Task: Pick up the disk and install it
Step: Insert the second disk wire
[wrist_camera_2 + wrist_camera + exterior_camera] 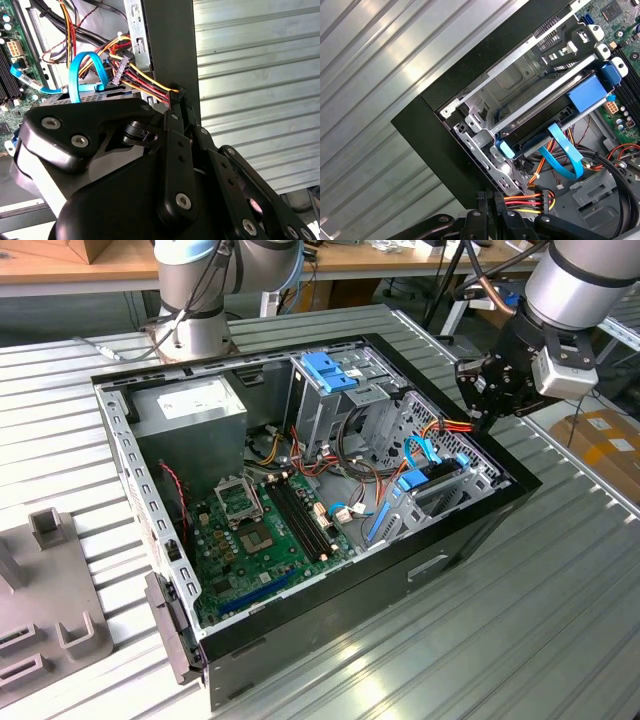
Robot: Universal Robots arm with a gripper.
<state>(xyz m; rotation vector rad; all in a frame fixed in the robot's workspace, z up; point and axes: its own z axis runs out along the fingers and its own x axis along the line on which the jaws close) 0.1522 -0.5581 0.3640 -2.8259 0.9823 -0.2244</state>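
Observation:
The disk, a dark drive in a bright blue caddy, lies seated in the lower metal bay inside the open computer case; in the exterior view the disk is near the case's right wall. My gripper hangs over the middle of the case's right rim, above and beyond the disk. In both wrist views the fingertips sit close together at the case rim, with the red, yellow and black power cable running into them. Its black plug hangs loose beyond the disk, beside a looped blue data cable.
The case lies open on a ribbed metal table, motherboard to the exterior view's left, power supply at the back. A fixed blue bracket tops the upper drive cage. A grey fixture stands at the left edge, boxes at the right.

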